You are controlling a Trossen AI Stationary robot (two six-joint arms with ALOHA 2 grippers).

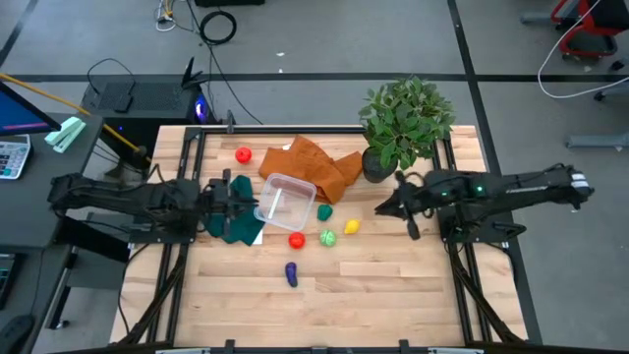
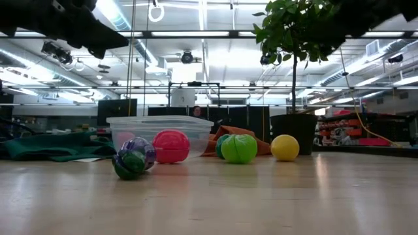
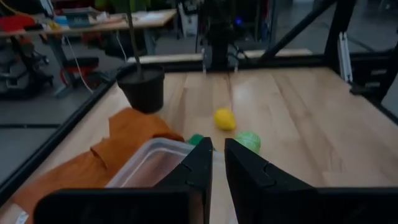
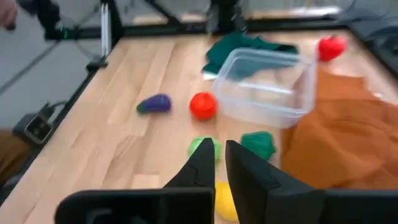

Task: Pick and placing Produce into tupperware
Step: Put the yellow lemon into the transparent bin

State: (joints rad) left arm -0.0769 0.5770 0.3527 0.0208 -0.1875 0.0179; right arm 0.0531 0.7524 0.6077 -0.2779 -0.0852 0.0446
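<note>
Both grippers, left (image 1: 248, 202) and right (image 1: 381, 208), are hovering with fingers nearly closed and empty, the left beside the clear box (image 1: 285, 201) and the right beyond the yellow lemon, risking knocking loose fruit (image 1: 351, 227) across the bench (image 1: 393, 285).

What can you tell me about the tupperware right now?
The tupperware is a clear plastic box, squarish with rounded corners and low walls, upright, lidless and apparently empty. It sits mid-table, its far edge seemingly resting on the orange cloth and the dark green cloth at its left. A red produce piece lies just in front, apart. The left gripper hovers beside it, shut, not holding it.
</note>
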